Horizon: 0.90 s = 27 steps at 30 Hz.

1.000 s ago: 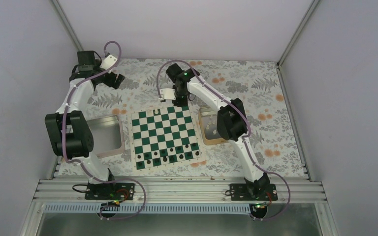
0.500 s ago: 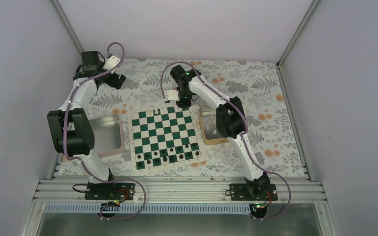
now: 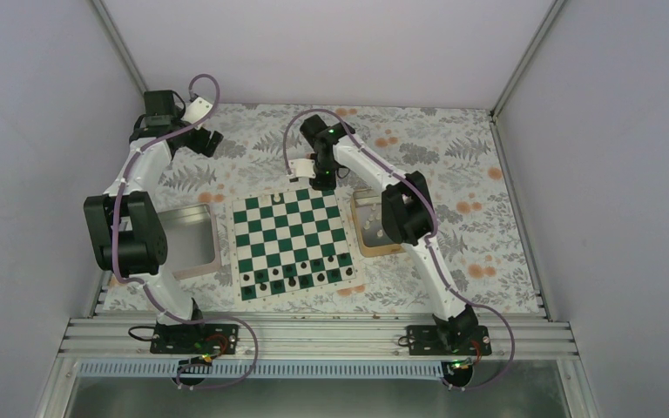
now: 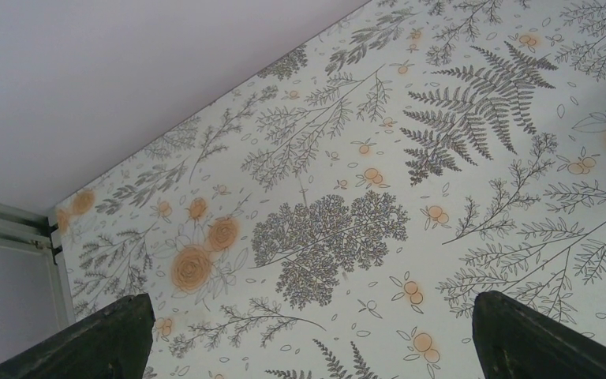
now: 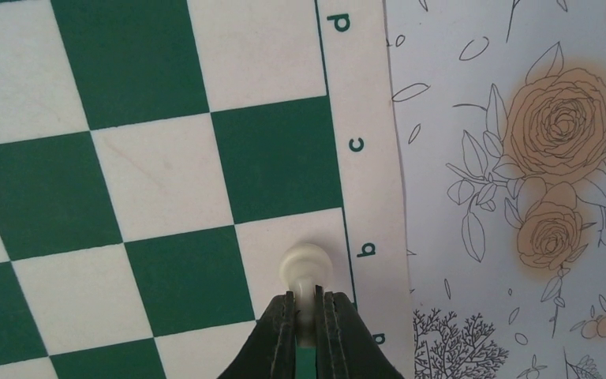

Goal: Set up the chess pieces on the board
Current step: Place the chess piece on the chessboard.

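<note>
The green and white board [image 3: 292, 242] lies mid-table; its corner fills the right wrist view [image 5: 158, 158]. My right gripper [image 5: 308, 312] is shut on a small white chess piece [image 5: 306, 267], held over the far row by the edge letters a and b. In the top view that gripper [image 3: 320, 181] hangs over the board's far edge. Dark pieces [image 3: 296, 279] line the near rows. More white pieces [image 3: 369, 228] lie in the tan tin right of the board. My left gripper [image 4: 308, 347] is open and empty over the floral cloth, far back left [image 3: 202, 144].
A grey square tray [image 3: 209, 261] sits left of the board. The tan tin [image 3: 359, 246] sits right of it, partly under the right arm. A floral cloth [image 3: 453, 174] covers the table. Enclosure walls stand close on three sides.
The right gripper has moved slightly toward the board's far right edge with the white piece. The left arm shifted a little, then stayed still.
</note>
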Tool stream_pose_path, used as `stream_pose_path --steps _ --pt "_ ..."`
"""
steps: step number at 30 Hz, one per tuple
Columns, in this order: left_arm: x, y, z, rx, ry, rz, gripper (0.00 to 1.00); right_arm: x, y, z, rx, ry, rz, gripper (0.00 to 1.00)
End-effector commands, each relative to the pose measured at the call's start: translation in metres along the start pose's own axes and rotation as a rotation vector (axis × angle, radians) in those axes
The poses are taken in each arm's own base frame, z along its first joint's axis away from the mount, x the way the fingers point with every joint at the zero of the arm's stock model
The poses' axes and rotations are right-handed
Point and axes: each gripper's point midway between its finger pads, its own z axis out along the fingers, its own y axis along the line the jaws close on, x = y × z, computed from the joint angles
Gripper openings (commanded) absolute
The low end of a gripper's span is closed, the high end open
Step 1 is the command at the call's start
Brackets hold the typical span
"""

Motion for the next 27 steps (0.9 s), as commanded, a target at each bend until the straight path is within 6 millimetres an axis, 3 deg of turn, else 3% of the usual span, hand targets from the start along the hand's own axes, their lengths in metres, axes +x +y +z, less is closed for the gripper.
stream_pose_path --steps 1,17,27 --pt "0.003 -0.003 0.006 0.011 0.005 -0.007 1.0 -0.004 -0.003 0.004 -0.008 -0.025 -0.017 0.04" --pt "0.005 -0.01 0.009 0.05 0.008 -0.004 1.0 0.002 0.008 0.009 -0.059 0.0 -0.012 0.04" --pt "0.007 -0.01 0.01 0.049 0.01 -0.008 1.0 0.002 -0.001 0.012 -0.02 -0.002 -0.006 0.12"
